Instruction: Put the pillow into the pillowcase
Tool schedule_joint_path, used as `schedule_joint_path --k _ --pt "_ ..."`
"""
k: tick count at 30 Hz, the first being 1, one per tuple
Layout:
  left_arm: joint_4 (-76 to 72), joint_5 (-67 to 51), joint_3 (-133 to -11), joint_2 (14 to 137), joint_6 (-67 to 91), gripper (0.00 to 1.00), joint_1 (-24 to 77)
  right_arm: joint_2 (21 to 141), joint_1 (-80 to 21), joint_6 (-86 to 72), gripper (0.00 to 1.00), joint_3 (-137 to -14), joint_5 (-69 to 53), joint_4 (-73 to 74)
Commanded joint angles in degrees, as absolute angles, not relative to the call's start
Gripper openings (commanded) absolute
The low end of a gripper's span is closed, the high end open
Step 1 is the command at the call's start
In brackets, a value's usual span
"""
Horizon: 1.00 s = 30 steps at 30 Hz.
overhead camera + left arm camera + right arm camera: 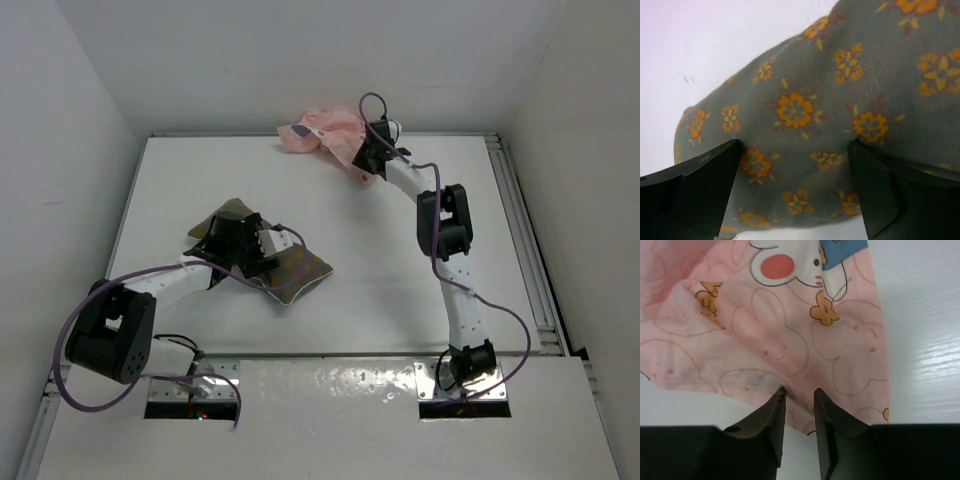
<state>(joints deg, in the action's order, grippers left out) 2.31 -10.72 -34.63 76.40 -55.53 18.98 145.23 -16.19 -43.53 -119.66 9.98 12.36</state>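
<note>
The task looks barely begun: the left gripper [243, 240] is just starting to close on the plump olive-brown, orange-flowered fabric pillow [300, 270] on the white table [360, 250], well apart from the crumpled thin pink bunny-print pillowcase [320, 132], whose edge the right gripper [368, 158] pinches, so opening and stuffing remain.

One pillow [305, 268], one pillowcase [322, 133], two arms [160, 285] [460, 300], one table [370, 290]
</note>
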Motion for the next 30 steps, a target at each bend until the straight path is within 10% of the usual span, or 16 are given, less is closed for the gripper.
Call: schedule_joint_path --k 1,3,7,10,22,24,26,30 --pt "-8.7 -10.0 -31.6 77.3 -53.0 0.88 20.4 147.9 -14.2 -51.7 0.25 -120.6 7.0 9.5" --pt "-10.9 -9.8 -31.0 78.3 -51.9 0.80 20.8 146.5 -13.0 -53.2 0.00 -119.5 4.6 8.4" --pt "-14.6 -8.3 -32.8 81.6 -46.2 0.26 20.8 135.9 -12.4 -46.2 0.00 -107.3 4.5 3.2" --pt "-17.2 -5.7 -34.4 83.1 -42.0 0.03 20.6 122.6 -12.8 -37.6 0.00 -92.9 4.9 -2.9" --pt "-15.6 -6.5 -42.1 86.2 -42.0 0.08 20.8 66.2 -17.0 -22.7 0.00 -41.4 6.2 -0.7" --pt "-13.0 -8.3 -42.8 86.0 -42.9 0.19 21.1 63.6 -16.8 -21.0 0.18 -40.9 10.0 3.5" --pt "-11.4 -10.0 -42.8 85.3 -43.9 0.30 21.2 62.5 -14.3 -24.4 0.98 -41.2 14.6 6.0" --pt "-9.6 -12.5 -42.5 83.4 -44.7 0.62 21.5 67.0 -7.2 -30.5 0.99 -46.7 12.9 7.9"
